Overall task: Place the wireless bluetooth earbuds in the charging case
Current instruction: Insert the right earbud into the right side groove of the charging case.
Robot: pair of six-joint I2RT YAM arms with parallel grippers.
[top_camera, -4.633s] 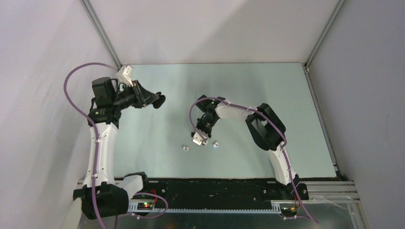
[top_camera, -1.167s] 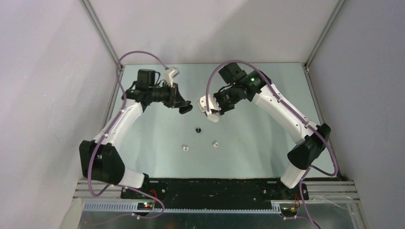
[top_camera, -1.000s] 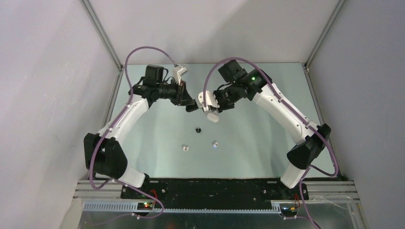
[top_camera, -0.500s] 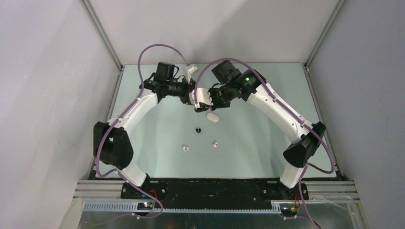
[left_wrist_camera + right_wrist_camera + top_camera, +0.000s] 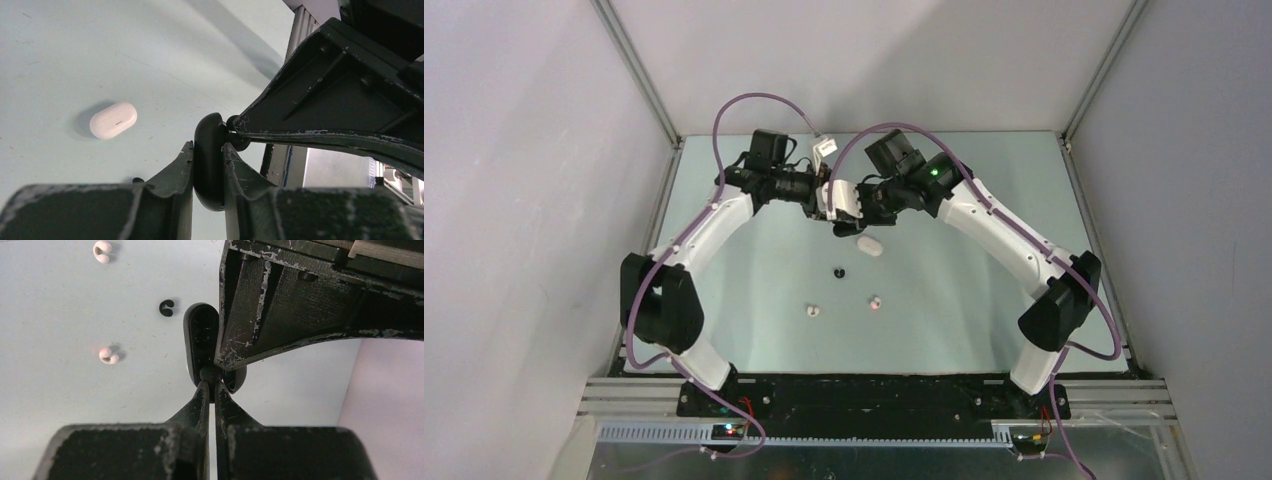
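As the left gripper [image 5: 207, 151] clamped the black charging case [image 5: 208, 134] aloft, the right gripper [image 5: 210, 386], pinched narrow around a black earbud [image 5: 208, 373], pressed it straight ahead against the case's hollow face.

Lit softly and evenly, seemingly from overhead; cool grey-green cast on the table [image 5: 984, 290]. No glare anywhere. Overhead view sharp but coarse: white buds [image 5: 813, 310] reduced to specks, faint diffuse shadows only. Left wrist view: soft shadow left of the white case [image 5: 113, 120], broad dim band across the far table; left fingers [image 5: 175, 182] dark, grainy, slightly soft up close. Right wrist view: right fingers [image 5: 197, 405] near black, detail crushed; black bud [image 5: 210, 374] hard to separate from black case [image 5: 201, 335]. White buds crisp there, small soft shadows alongside.
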